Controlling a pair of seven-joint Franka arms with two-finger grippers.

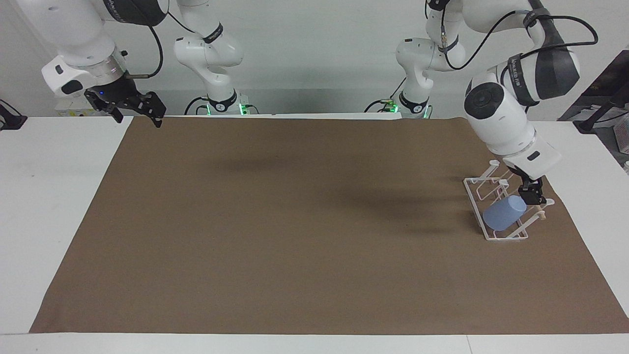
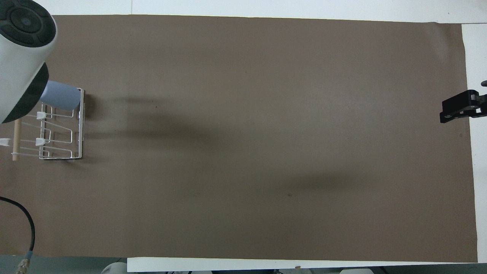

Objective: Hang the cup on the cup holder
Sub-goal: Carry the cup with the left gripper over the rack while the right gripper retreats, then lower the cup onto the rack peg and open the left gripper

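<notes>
- The light-blue cup (image 1: 503,213) is hanging tilted on a prong of the white wire cup holder (image 1: 475,202), just below the left gripper (image 1: 532,195).
- The left gripper is hovering over the rack's wooden dowel (image 1: 540,213), off the cup; whether its fingers are spread cannot be told.
- The right gripper (image 1: 131,109) is waiting over the brown mat's (image 1: 295,226) side edge, fingers spread apart.
</notes>
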